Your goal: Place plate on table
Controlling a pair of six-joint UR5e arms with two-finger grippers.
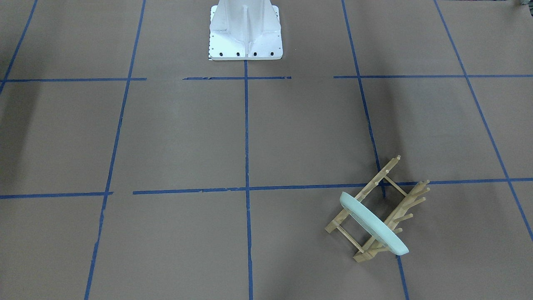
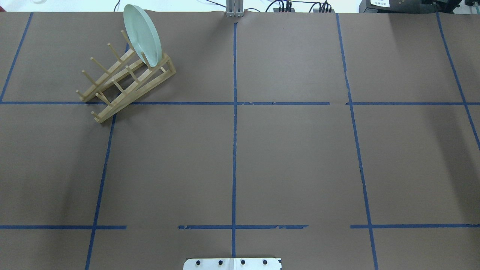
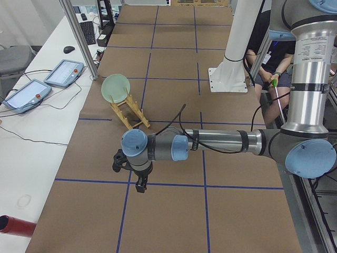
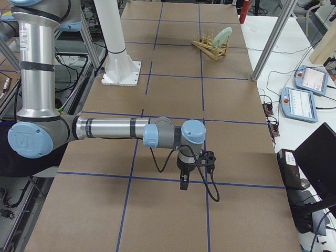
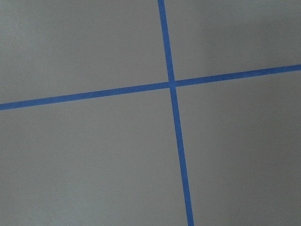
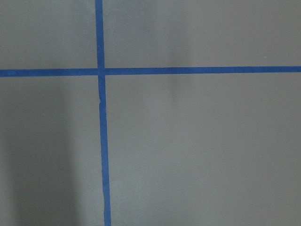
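Note:
The pale mint-green plate [image 1: 372,225] stands on edge in the end slot of the wooden peg rack [image 1: 410,200], far from the robot base on the robot's left side; it also shows in the overhead view [image 2: 142,35]. The rack [image 2: 127,84] rests on the brown table [image 2: 292,157] with blue tape lines. My left gripper [image 3: 140,188] hangs above the table, well away from the plate [image 3: 116,88]. My right gripper [image 4: 182,185] hangs above the table's other end. I cannot tell whether either is open or shut. Both wrist views show only table and tape.
The white robot base [image 1: 245,33] stands at the table's robot-side edge. Teach pendants [image 3: 31,92] and cables lie on the white bench beyond the far edge. A metal post [image 3: 79,37] stands near the rack. A person [image 3: 274,58] sits behind the robot.

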